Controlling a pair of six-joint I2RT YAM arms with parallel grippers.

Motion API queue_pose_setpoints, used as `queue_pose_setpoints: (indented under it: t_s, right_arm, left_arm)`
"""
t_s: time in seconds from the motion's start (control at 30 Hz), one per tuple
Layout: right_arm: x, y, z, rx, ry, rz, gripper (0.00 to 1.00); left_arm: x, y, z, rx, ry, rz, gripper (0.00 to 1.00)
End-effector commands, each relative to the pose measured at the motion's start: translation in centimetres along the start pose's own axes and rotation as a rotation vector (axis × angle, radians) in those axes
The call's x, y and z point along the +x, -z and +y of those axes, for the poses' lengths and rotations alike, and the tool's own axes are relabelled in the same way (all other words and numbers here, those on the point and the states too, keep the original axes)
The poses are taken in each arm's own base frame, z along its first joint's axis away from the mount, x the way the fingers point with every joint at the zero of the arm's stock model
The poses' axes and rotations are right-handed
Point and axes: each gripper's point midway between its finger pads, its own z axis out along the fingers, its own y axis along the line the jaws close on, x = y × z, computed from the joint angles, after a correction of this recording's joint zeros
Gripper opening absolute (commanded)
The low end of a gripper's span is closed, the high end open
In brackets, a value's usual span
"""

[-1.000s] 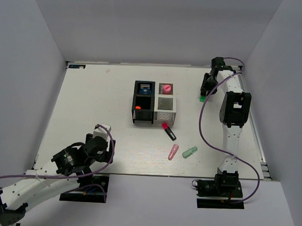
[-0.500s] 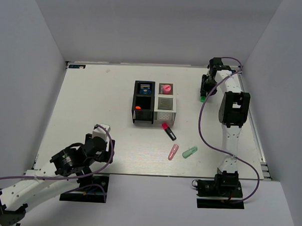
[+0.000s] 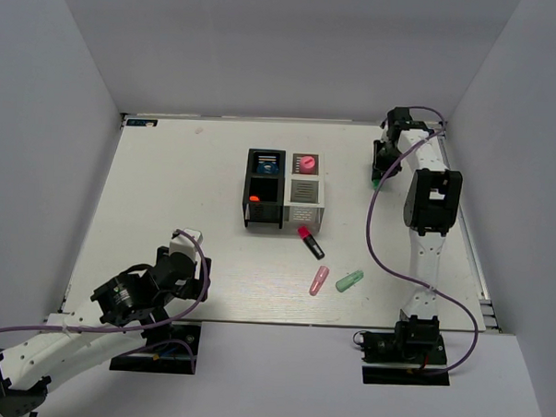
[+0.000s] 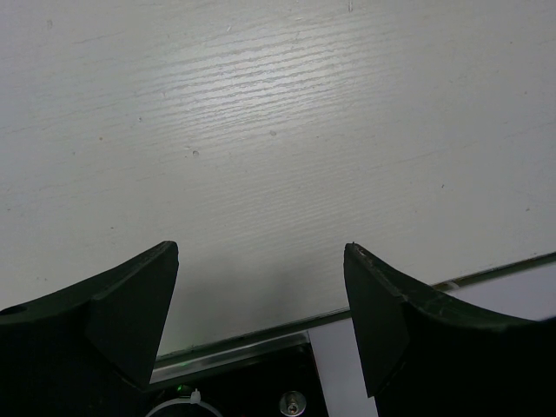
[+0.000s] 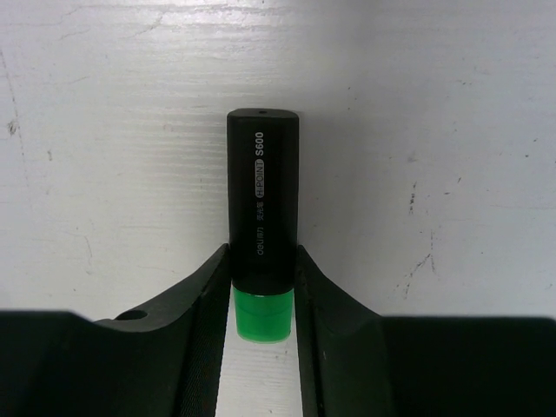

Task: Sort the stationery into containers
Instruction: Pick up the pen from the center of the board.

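My right gripper (image 5: 263,261) is shut on a black marker with a green cap (image 5: 262,213), at the table's far right (image 3: 379,176). The black organiser (image 3: 263,200) holds a blue pot (image 3: 266,165) in its far cell and an orange-capped marker (image 3: 254,198) in its near cell. The white organiser (image 3: 304,200) joined to it holds a pink tube (image 3: 305,163) in its far cell. A red-capped marker (image 3: 311,241), a pink capsule (image 3: 319,280) and a mint-green capsule (image 3: 349,281) lie in front of the organisers. My left gripper (image 4: 261,261) is open and empty over the near left table edge.
Grey walls close the table on three sides. The table's metal front edge (image 4: 261,340) runs below my left gripper. The right arm's cable (image 3: 376,240) loops down along the right side.
The right gripper has shifted slightly at the far right with the green-capped marker. The left arm has barely moved.
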Motion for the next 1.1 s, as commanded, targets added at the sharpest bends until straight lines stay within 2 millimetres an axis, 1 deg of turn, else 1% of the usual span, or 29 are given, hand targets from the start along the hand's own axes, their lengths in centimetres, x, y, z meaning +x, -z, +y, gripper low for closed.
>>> queue_pose_setpoints:
  t_s: [0.0,0.03,0.07,0.1,0.13,0.17,0.2,0.23,0.27,0.3,0.33,0.4,0.43,0.5,0.53,0.6,0.63,0.7,0.73,0.77,0.8,0.83,0.87,0.9,0.93,0.97,1.0,1.03,1.07]
  right_arm:
    - [8.3,-2.8,0.5,-0.066,-0.010,0.302,0.00]
    - [8.6,-2.6,1.2,-0.112,0.002,0.310,0.00]
    - [8.0,-1.6,1.6,-0.142,0.009,0.289,0.00]
    - [8.5,-1.4,2.1,-0.168,0.006,0.300,0.00]
    - [9.0,-0.9,3.7,-0.246,0.041,0.306,0.00]
    - [7.8,1.1,3.8,-0.275,0.047,0.247,0.00]
    - [8.5,1.3,4.1,-0.300,0.049,0.255,0.00]
    - [8.7,1.5,4.9,-0.362,0.069,0.238,0.00]
    - [8.5,4.0,5.5,-0.382,0.093,0.194,0.00]
    - [8.5,4.5,5.7,-0.400,0.101,0.182,0.00]
    - [8.7,5.1,6.6,-0.462,0.117,0.174,0.00]
    - [8.1,8.0,7.5,-0.506,0.166,0.109,0.00]
    - [8.6,9.2,8.2,-0.552,0.189,0.093,0.00]
    - [8.3,10.5,8.6,-0.574,0.207,0.053,0.00]
    - [8.2,12.4,9.2,-0.597,0.228,0.006,0.00]
    - [7.7,13.9,9.5,-0.615,0.252,-0.040,0.00]
    - [7.4,16.0,10.3,-0.649,0.274,-0.086,0.00]
    - [7.3,17.5,11.1,-0.691,0.292,-0.112,0.00]
    - [7.0,19.1,11.5,-0.705,0.308,-0.144,0.00]
    - [7.0,20.6,12.4,-0.753,0.322,-0.169,0.00]
    - [7.1,21.2,12.7,-0.766,0.327,-0.176,0.00]
    - [7.1,22.3,13.3,-0.782,0.346,-0.193,0.00]
    - [7.1,24.1,14.3,-0.835,0.358,-0.217,0.00]
    - [7.2,24.6,14.6,-0.852,0.362,-0.223,0.00]
    - [7.2,25.9,15.6,-0.873,0.394,-0.251,0.00]
    - [7.5,27.1,16.3,-0.922,0.388,-0.256,0.00]
    - [6.9,27.6,16.8,-0.936,0.411,-0.293,0.00]
    - [7.3,28.4,18.1,-0.970,0.432,-0.296,0.00]
    - [7.4,28.7,18.6,-0.981,0.443,-0.303,0.00]
  left_arm:
    - [-0.3,-0.1,-0.1,0.007,0.010,-0.015,0.87]
    - [-0.3,-0.1,-0.1,0.006,0.010,-0.014,0.87]
    - [-0.3,-0.1,-0.1,0.007,0.010,-0.015,0.87]
    - [-0.3,-0.1,-0.2,0.009,0.009,-0.014,0.87]
    - [-0.3,-0.1,-0.1,0.006,0.010,-0.014,0.87]
    - [-0.3,-0.1,-0.2,0.006,0.009,-0.012,0.87]
    - [-0.3,-0.1,-0.1,0.006,0.010,-0.014,0.87]
    - [-0.3,-0.1,-0.2,0.007,0.010,-0.011,0.87]
    - [-0.2,-0.1,-0.2,0.008,0.010,-0.010,0.87]
    - [-0.2,-0.1,-0.2,0.006,0.008,-0.009,0.87]
    - [-0.2,-0.2,-0.1,0.003,0.010,-0.008,0.87]
    - [-0.1,-0.1,-0.2,0.007,0.009,-0.007,0.87]
    - [-0.2,-0.2,-0.2,0.007,0.010,-0.010,0.87]
    - [-0.2,-0.2,-0.1,0.004,0.009,-0.008,0.87]
    - [-0.2,-0.1,-0.2,0.007,0.011,-0.010,0.87]
    - [-0.2,-0.2,-0.1,0.002,0.007,-0.010,0.87]
    - [-0.2,-0.2,-0.1,0.003,0.006,-0.010,0.87]
    - [-0.2,-0.2,-0.2,0.002,0.003,-0.008,0.87]
    - [-0.2,-0.2,-0.1,-0.002,0.007,-0.008,0.87]
    - [-0.1,-0.3,-0.1,-0.002,0.004,-0.004,0.87]
    - [-0.2,-0.3,-0.1,-0.002,0.002,-0.004,0.87]
    - [-0.2,-0.3,-0.2,0.000,0.005,-0.006,0.87]
    - [-0.2,-0.3,-0.1,-0.004,0.003,-0.003,0.87]
    - [-0.1,-0.2,-0.1,-0.003,0.004,-0.003,0.87]
    - [-0.2,-0.2,-0.1,-0.002,0.004,-0.004,0.87]
    - [-0.2,-0.3,-0.1,-0.002,0.004,-0.004,0.87]
    - [-0.3,-0.2,-0.2,0.001,0.006,-0.009,0.87]
    - [-0.2,-0.3,-0.2,-0.001,0.001,-0.005,0.87]
    - [-0.2,-0.3,-0.2,0.000,0.002,-0.006,0.87]
